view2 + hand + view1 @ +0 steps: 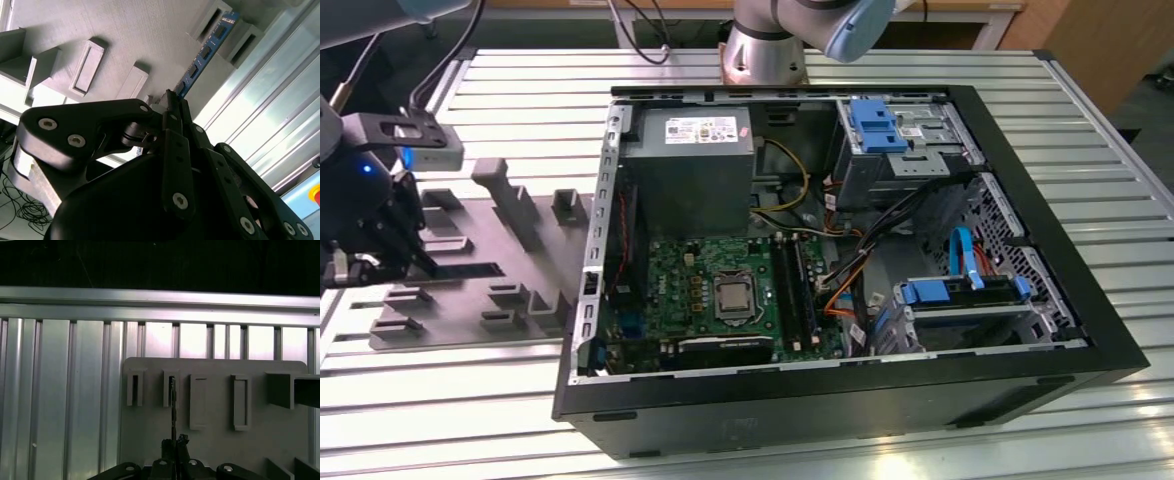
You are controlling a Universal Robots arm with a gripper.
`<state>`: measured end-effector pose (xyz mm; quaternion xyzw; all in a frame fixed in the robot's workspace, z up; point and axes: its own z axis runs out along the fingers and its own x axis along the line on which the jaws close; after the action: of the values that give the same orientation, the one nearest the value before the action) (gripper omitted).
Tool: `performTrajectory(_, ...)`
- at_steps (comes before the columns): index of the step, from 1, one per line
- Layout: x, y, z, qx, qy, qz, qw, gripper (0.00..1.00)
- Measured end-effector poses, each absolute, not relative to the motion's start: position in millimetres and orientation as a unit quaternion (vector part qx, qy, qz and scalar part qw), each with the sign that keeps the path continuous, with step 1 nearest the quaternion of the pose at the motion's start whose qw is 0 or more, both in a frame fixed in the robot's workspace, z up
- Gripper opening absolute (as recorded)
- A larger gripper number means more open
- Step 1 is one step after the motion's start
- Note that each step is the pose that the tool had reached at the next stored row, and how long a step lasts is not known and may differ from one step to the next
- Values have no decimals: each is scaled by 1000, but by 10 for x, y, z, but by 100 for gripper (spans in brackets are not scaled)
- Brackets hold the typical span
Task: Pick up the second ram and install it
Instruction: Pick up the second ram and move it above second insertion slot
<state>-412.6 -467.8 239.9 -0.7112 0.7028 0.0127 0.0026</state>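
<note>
The second ram (205, 52) is a thin blue strip with dark chips. Its far end is in the air above the grey holder tray (125, 30). My gripper (173, 97) is shut on its near end, black fingers (175, 130) pressed against both faces. In the first wrist view the ram (173, 410) shows edge-on as a thin dark line running from the gripper (175, 442) across a tray slot. In the exterior view the gripper (374, 265) hangs over the tray (480, 290) at the exterior view's left, well away from the motherboard's black slot rails (794, 290).
An open black computer case (1067, 340) lies on the slatted metal table (454, 420), holding a green motherboard (680, 280), a grey power supply (687, 150), blue drive bays (961, 295) and loose cables (854, 270). The arm's base (767, 50) stands behind the case.
</note>
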Motion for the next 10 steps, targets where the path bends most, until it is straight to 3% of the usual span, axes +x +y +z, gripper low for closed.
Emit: performTrajectory(10,-4127,-4678,2457,-711,703,13,3,14)
